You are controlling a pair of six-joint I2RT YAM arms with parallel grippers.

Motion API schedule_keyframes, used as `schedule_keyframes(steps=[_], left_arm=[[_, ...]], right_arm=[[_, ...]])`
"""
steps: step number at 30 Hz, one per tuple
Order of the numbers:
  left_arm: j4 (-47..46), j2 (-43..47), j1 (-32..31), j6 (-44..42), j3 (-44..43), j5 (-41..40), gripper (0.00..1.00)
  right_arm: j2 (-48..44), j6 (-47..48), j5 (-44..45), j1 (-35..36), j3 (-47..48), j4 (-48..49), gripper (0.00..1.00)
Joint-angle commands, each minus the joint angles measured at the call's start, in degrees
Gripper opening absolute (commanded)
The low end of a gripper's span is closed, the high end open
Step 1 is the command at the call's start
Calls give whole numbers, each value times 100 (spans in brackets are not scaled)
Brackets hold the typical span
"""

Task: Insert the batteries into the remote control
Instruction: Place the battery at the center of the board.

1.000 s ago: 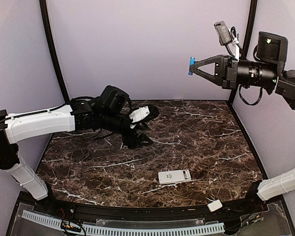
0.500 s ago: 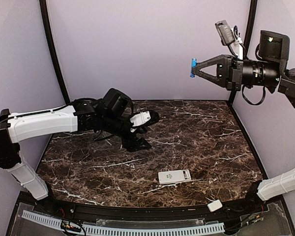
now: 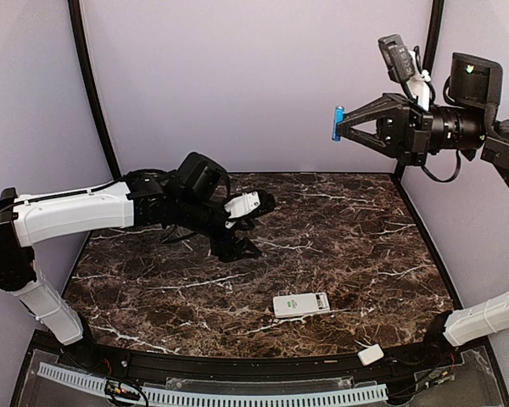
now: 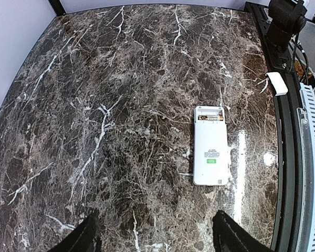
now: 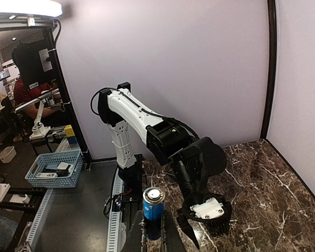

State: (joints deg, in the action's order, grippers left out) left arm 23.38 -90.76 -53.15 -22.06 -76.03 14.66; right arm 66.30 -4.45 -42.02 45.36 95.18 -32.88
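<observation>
In the upper right of the overhead view, the right tool (image 3: 340, 124) is pinched tight on a blue battery (image 3: 338, 123), high above the bench (image 3: 153, 288). The remote (image 3: 301, 304) lies back-up at lower centre with its battery bay uncovered. The left tool (image 4: 156, 231) hangs spread wide at centre left, holding nothing.

Dark marble table (image 3: 339, 220); white remote control (image 3: 301, 304) flat near front edge; cover piece (image 3: 371, 354) seemingly on rim.
</observation>
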Motion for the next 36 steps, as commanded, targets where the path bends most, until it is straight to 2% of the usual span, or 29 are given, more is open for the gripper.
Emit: schedule_keyframes(steps=[1,9,17,25,36], left_arm=[[-167,124,-24,0,35,179,72],[-973,357,-25,-162,160,470,72],[-1035,155,-27,-377,54,510,72],[-1290,16,-22,-441,23,454,72],[-1951,-66,-28,-706,112,230,73]], right_arm=[[-58,405,-271,-19,82,48,0],[-456,1061,-533,-19,-355,445,0],[-746,1925,-640,-19,-777,623,0],[-688,2497,-952,-19,-597,131,0],[-655,3905,-1240,-17,-469,-717,0]])
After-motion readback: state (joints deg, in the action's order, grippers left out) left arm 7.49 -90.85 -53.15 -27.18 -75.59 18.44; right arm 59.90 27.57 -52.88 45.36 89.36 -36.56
